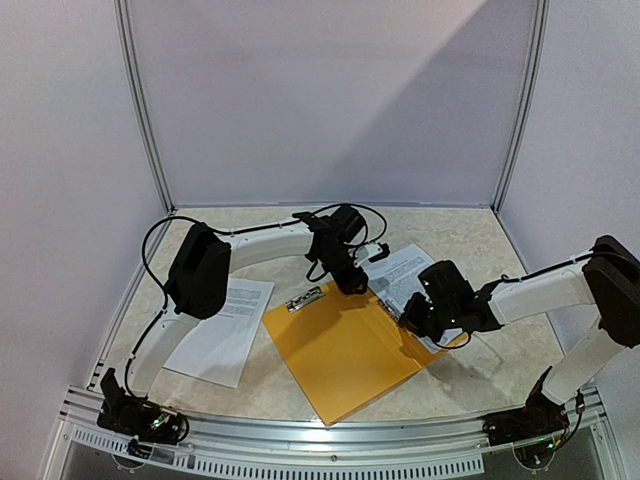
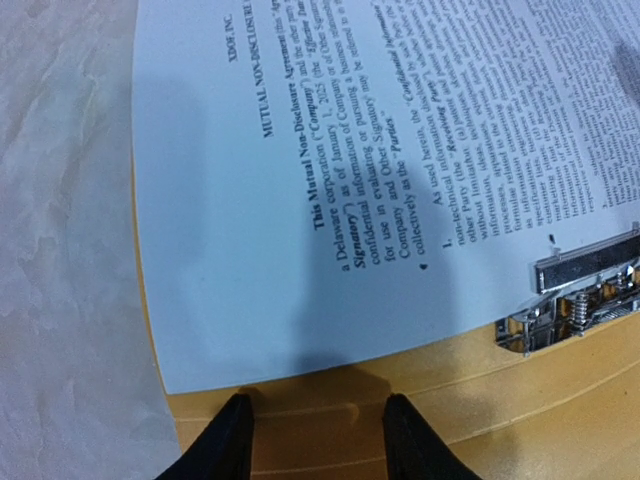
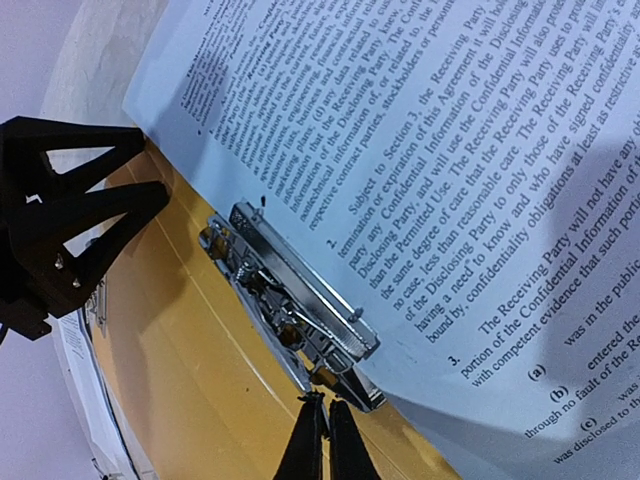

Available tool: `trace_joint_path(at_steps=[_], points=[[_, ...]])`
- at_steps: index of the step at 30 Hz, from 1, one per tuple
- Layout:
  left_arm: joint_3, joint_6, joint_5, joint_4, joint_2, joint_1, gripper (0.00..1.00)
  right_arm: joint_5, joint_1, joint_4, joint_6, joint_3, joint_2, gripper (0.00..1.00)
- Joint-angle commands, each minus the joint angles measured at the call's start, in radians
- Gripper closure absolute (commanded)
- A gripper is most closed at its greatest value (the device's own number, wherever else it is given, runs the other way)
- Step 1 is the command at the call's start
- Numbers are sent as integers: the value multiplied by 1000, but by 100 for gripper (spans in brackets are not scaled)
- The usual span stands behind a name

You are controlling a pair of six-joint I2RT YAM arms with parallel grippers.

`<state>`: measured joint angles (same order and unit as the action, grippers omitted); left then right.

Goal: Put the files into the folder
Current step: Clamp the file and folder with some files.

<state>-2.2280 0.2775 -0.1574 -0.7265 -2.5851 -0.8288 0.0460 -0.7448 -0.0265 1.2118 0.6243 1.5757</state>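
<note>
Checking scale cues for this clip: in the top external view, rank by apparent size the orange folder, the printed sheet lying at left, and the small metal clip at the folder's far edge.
1. Orange folder, largest.
2. Printed sheet at left, smaller, though the left arm hides part of it, so its full extent is unsure.
3. Metal clip, by far the smallest.

Orange-yellow folder lying open and flat on the table, its metal clip holding a printed white sheet; a second printed sheet lies apart, left of it.
</note>
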Motion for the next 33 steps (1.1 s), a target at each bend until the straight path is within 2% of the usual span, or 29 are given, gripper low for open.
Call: trace_joint_path(at_steps=[1,18,27,33], points=[[25,11,-2,-130,-61,-3,54,79,36,255,17,-88,101,99],[25,12,-1,-131,-61,-3,54,30,38,246,85,-108,197,99],[25,13,-1,-130,-61,-3,54,65,41,363,95,-86,143,100],[25,14,-4,-130,-61,-3,54,87,40,457,46,11,127,100]])
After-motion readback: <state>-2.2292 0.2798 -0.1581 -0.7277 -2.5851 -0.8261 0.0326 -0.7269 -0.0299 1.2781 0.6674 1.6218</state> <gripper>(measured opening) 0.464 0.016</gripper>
